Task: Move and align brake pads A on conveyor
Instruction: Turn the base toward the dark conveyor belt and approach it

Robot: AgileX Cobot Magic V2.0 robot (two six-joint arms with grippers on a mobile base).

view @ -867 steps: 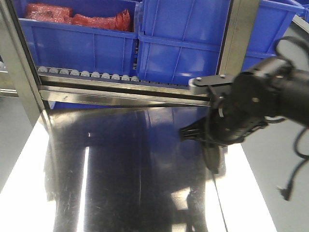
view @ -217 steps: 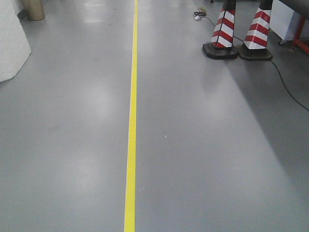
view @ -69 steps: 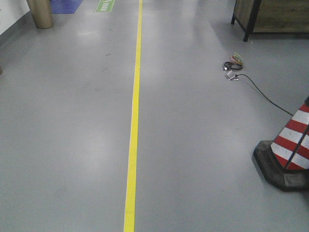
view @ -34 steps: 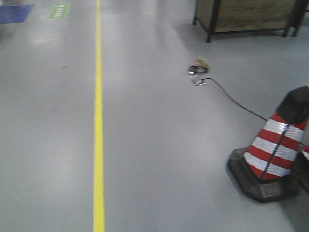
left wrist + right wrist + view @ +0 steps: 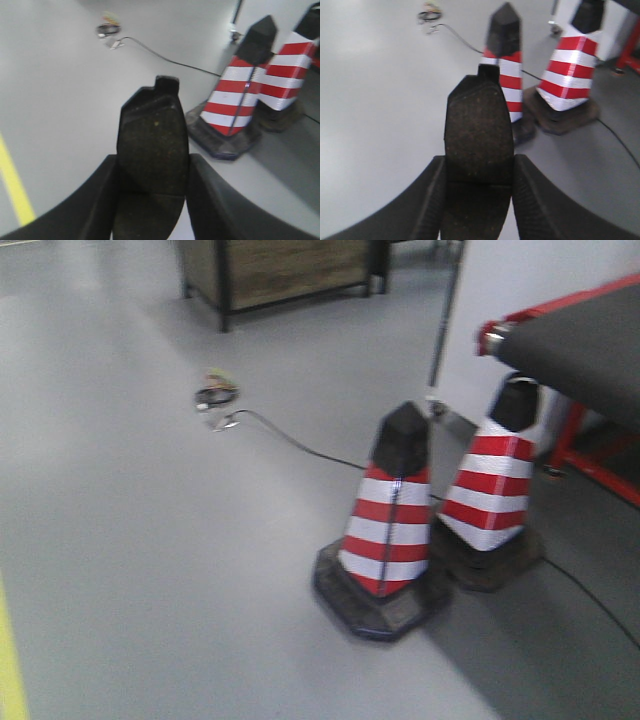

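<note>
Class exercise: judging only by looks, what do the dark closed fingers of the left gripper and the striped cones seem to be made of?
Dark closed gripper fingers: probably rubber or plastic, matte and grainy with pale specks. Red-and-white striped traffic cones: likely plastic or rubber, glossy, possibly reflective bands over a dull black base. Blur leaves both uncertain.

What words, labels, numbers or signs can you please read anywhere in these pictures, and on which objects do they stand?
No readable text appears in any current view.
Traffic cones: only red and white stripes, no lettering.
Closed fingers of the left hand: plain dark face, no marking visible.
Closed fingers of the right hand: the same, no marking visible.
Conveyor: bare belt with a red edge, no label.
</note>
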